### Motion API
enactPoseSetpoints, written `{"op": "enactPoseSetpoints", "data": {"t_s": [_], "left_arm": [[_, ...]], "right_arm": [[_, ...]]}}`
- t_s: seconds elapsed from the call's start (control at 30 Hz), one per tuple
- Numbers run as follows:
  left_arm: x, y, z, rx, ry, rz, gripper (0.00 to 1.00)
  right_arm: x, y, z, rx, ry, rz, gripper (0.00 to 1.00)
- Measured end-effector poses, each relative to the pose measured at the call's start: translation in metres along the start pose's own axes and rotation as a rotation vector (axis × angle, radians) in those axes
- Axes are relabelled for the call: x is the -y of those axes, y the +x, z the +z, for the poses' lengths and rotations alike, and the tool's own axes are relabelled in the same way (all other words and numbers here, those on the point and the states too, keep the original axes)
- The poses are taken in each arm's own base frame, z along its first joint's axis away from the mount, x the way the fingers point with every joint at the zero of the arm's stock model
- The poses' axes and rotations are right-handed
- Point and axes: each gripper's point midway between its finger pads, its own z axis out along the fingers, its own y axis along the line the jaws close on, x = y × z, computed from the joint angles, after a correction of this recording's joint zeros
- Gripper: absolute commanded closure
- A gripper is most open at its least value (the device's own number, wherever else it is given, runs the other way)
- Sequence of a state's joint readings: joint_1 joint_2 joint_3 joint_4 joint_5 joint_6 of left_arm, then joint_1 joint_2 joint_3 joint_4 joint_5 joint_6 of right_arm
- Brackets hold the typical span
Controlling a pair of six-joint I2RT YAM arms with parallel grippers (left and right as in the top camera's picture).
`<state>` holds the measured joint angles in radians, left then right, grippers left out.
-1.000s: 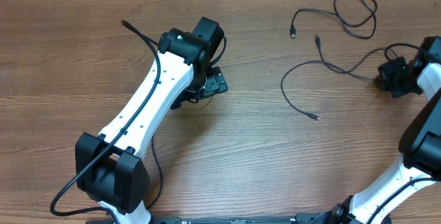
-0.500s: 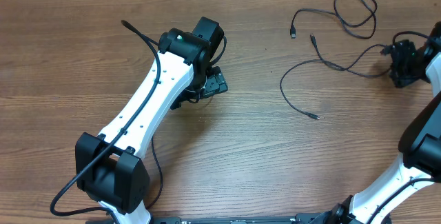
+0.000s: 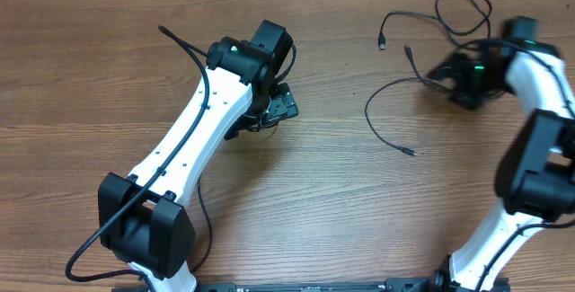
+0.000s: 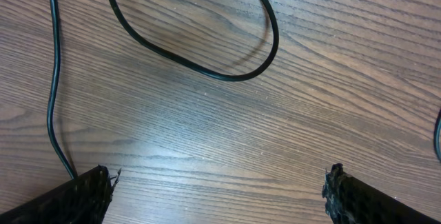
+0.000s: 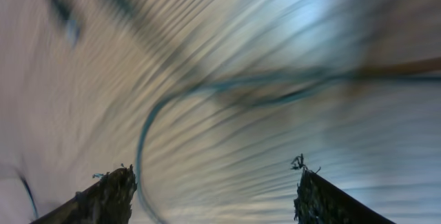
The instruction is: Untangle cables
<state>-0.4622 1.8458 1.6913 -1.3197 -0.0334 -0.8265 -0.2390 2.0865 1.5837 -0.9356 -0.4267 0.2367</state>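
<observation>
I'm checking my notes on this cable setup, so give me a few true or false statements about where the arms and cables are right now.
1. The left gripper is open with nothing between its fingers. True.
2. The cables lie right beside the left arm. False: only one does; the others lie toward the table's far right, near the right gripper.
3. The right gripper is clamped shut. False: the right wrist view is blurred, but it shows the jaws standing apart.
4. The table has a wood-grain top. True.
</observation>
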Motion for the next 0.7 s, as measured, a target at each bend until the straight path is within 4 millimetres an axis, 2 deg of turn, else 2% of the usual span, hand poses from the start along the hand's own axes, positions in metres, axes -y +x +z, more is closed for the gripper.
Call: {"op": "enactPoseSetpoints", "data": {"t_s": [0.17,0.23,0.3,0.5,0.57,0.7], "left_arm": [[-0.009,-0.003,0.000,-0.011,-0.014,-0.023,0.00],[-0.017,-0.007,0.000,-0.019,-0.026,-0.047,0.00],[-0.027,-0.011,0.001,-0.028,-0.038,-0.074,0.00],[-0.054,-0.020,0.000,-0.057,-0.074,-0.145,0.01],[-0.057,-0.020,0.000,-0.062,-0.079,-0.153,0.01],[-0.057,-0.020,0.000,-0.062,-0.079,-0.153,0.01]], "right_arm": [[-0.052,0.046,0.030,-0.100,0.044,-0.253,0.23],[-0.063,0.058,0.038,-0.115,0.081,-0.323,0.28],[-0.074,0.071,0.047,-0.124,0.134,-0.401,0.37],[-0.091,0.096,0.065,-0.121,0.242,-0.544,0.43],[-0.090,0.102,0.068,-0.120,0.277,-0.563,0.48],[-0.085,0.104,0.070,-0.105,0.334,-0.552,0.50]]}}
